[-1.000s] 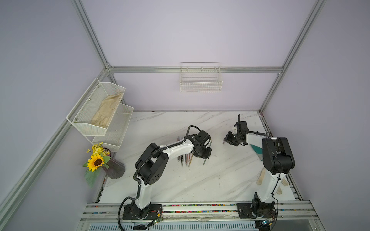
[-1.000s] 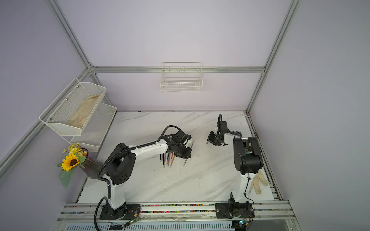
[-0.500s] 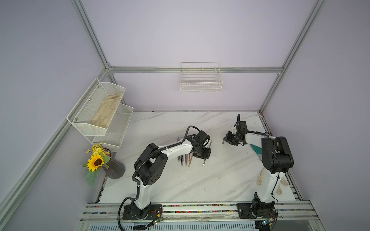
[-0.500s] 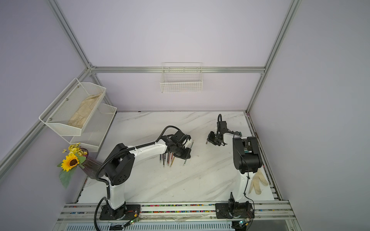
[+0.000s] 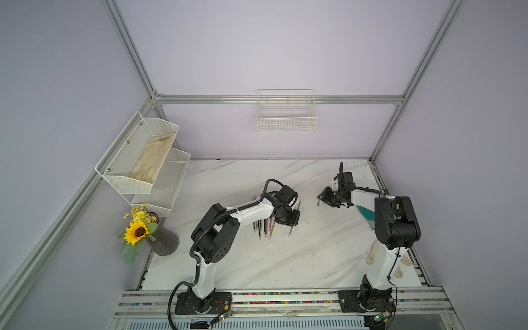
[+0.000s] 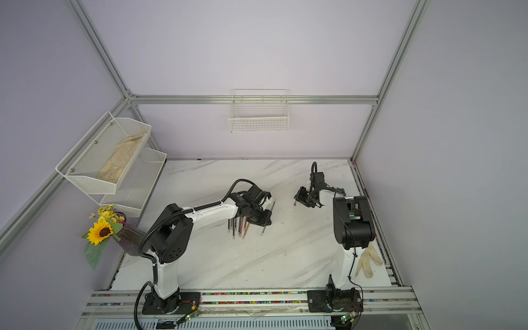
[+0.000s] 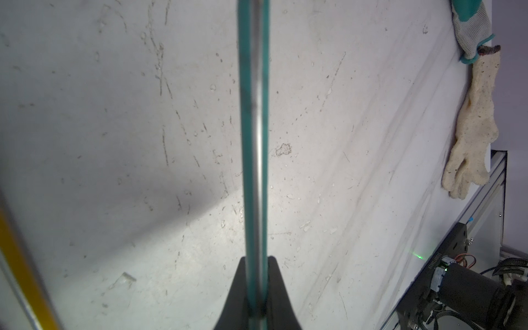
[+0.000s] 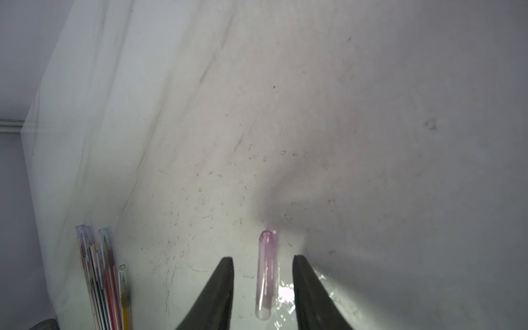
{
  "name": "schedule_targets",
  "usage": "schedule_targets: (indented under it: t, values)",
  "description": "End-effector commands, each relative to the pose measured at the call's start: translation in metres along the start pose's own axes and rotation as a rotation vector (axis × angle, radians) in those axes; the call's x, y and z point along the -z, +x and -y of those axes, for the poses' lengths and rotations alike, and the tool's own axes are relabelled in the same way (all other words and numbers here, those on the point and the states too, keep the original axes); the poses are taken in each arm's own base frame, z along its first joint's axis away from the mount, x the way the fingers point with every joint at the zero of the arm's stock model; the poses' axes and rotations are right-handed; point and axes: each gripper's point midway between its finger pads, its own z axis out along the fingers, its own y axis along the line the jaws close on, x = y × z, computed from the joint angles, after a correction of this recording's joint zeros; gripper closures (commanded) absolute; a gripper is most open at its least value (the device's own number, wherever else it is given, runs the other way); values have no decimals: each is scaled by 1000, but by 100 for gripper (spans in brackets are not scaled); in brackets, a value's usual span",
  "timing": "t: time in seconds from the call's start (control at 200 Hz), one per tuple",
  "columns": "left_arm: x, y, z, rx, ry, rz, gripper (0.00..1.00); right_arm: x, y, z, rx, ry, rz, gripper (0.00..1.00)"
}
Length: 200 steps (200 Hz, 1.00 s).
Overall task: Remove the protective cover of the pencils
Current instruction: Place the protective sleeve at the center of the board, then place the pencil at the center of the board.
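The left tool (image 7: 254, 263) is clenched on a green pencil (image 7: 253, 128), mid-frame in both top views. The other pencils (image 5: 264, 227) lie bunched on the table (image 5: 285, 263) just left of it. The right tool (image 8: 263, 257), right of centre, is released, and a pinkish clear cover (image 8: 265, 274) lies untouched between its jaws.

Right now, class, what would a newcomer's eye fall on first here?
A green pencil clamped in the left gripper fills the left wrist view. In the right wrist view a clear pinkish cap lies between the right gripper's open jaws, touching neither. In a top view a sunflower brightens the table's left edge.
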Motion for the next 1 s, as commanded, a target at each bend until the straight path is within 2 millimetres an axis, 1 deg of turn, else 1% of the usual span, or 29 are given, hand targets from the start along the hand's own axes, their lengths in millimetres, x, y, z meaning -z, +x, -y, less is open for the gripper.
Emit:
schedule_targets:
  t: [0.0,0.08,0.165,0.235,0.31,0.36,0.42,0.465,0.49,0.62,0.71,0.8,0.9,0.995]
  values:
    - [-14,13,-11,19,-2,-38,100,35,-21,-23,31,-26,81,62]
    - [-18,15,-18,25,-27,-46,100,50,-25,-29,39,-34,111,62]
    - [-22,19,-29,26,-82,-59,100,62,-25,-36,48,-48,128,62]
    - [-26,23,-38,33,-121,-75,100,69,-24,-40,53,-62,137,62]
    - [-29,25,-43,41,-139,-92,97,76,-23,-44,55,-79,152,62]
    - [-30,27,-45,49,-149,-94,97,80,-22,-46,55,-88,159,62]
    - [-29,26,-47,53,-161,-88,93,81,-21,-46,55,-90,161,62]
    - [-27,26,-49,54,-172,-83,82,81,-20,-47,54,-97,155,62]
    - [-26,25,-49,52,-178,-77,78,80,-19,-47,53,-100,151,62]
    - [-20,25,-57,44,-229,-72,66,79,-16,-46,49,-108,144,62]
    - [-18,28,-65,39,-274,-82,66,80,-14,-48,48,-120,143,62]
    - [-18,29,-67,39,-281,-86,66,79,-12,-47,44,-124,139,62]
    - [-15,26,-64,36,-277,-73,67,80,-10,-46,46,-126,142,62]
    - [-6,21,-58,26,-273,-45,67,82,-1,-51,43,-168,128,63]
